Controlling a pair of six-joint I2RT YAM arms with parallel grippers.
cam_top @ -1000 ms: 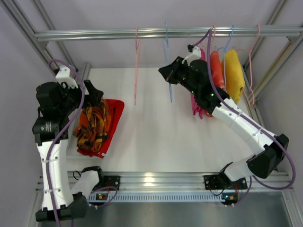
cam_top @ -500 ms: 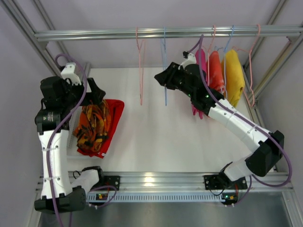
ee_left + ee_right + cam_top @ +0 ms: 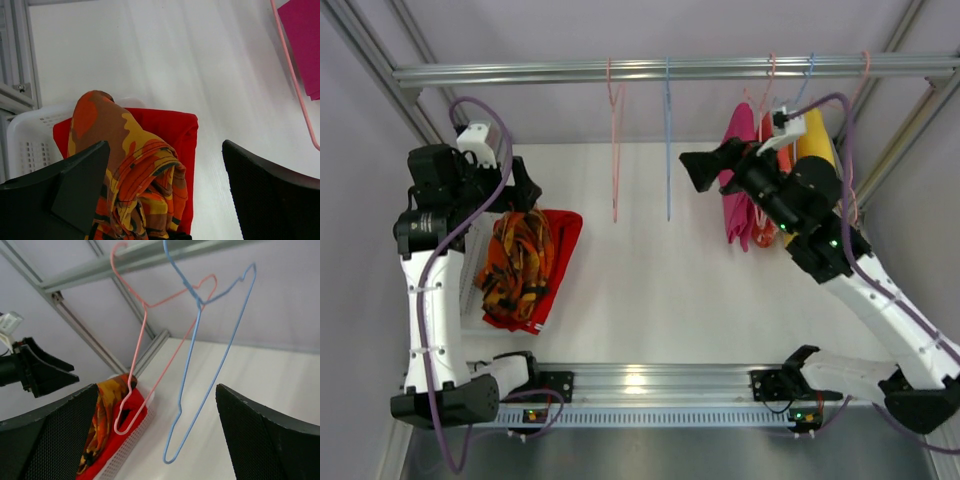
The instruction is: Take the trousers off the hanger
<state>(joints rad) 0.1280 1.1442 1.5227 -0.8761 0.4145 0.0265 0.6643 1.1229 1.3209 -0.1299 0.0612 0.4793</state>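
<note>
Two pairs of trousers lie in a white basket (image 3: 25, 135) at the left: the orange patterned pair (image 3: 515, 262) (image 3: 135, 170) on top of the plain red pair (image 3: 563, 232) (image 3: 172, 125). My left gripper (image 3: 525, 190) (image 3: 164, 150) hovers open just above them and holds nothing. An empty pink hanger (image 3: 613, 150) (image 3: 134, 365) and an empty blue hanger (image 3: 667, 140) (image 3: 195, 380) hang from the rail. My right gripper (image 3: 692, 172) (image 3: 156, 390) is open, just right of the blue hanger and not touching it.
A metal rail (image 3: 540, 72) crosses the back. At its right end, magenta (image 3: 738, 195), orange (image 3: 767, 232) and yellow (image 3: 812, 142) garments hang on hangers behind my right arm. Frame posts stand at both sides.
My right gripper has opened and pulled back to the right, away from the blue hanger, which now hangs straight. The left gripper has lowered slightly over the basket.
</note>
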